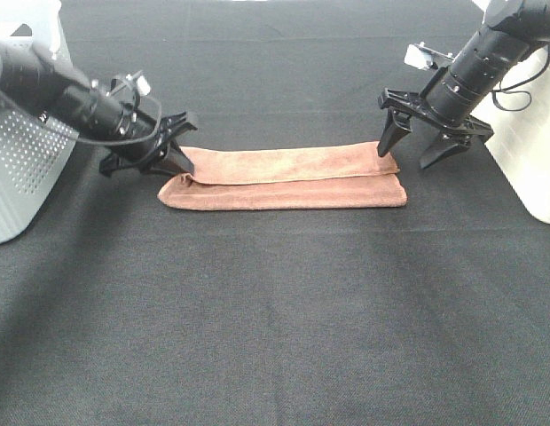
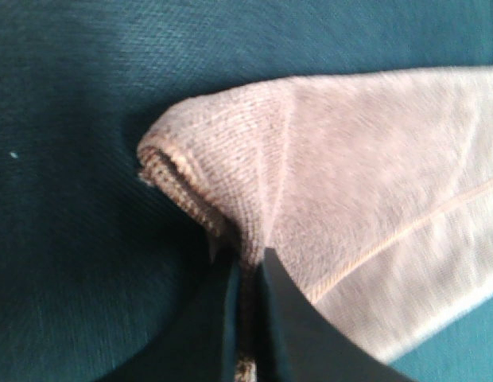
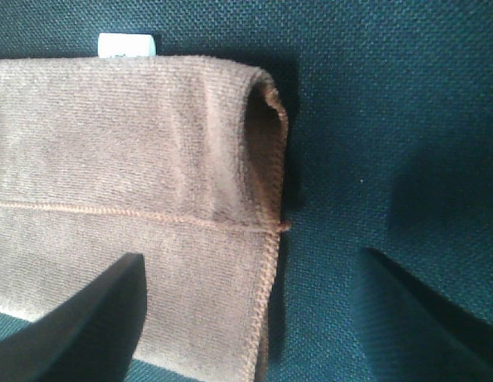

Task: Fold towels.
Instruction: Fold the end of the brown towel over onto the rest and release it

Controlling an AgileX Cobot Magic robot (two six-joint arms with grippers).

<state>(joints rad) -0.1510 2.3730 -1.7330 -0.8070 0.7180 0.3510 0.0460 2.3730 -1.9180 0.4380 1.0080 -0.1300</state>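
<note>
showing the towel [image 1: 284, 179] partway through folding: it lies as a long, narrow band across the middle of the black table cover [image 1: 275, 337]. it is doubled lengthwise, the upper layer set slightly toward the far side so that a strip of the lower layer shows along the near edge. the lengthwise fold thus appears done; bringing one end over the other to shorten the band appears to remain.

the left gripper [image 1: 176, 158] is at the band's left end, its fingers [image 2: 286, 318] clenched on a pinch of cloth at the corner, which rises into a small peak. the right gripper [image 1: 406, 158] stands at the right end with jaws spread wide, grasping nothing. one finger [image 3: 95, 318] hangs over the cloth, the other over bare cover beside the end hem. a white tag [image 3: 126, 44] protrudes from the far edge near that end.

a perforated pale housing [image 1: 18, 169] stands at the left margin and a white box [image 1: 532, 169] at the right, both apart from the towel. neither seems to obstruct an end-to-end fold, though the right end is not yet gripped.
</note>
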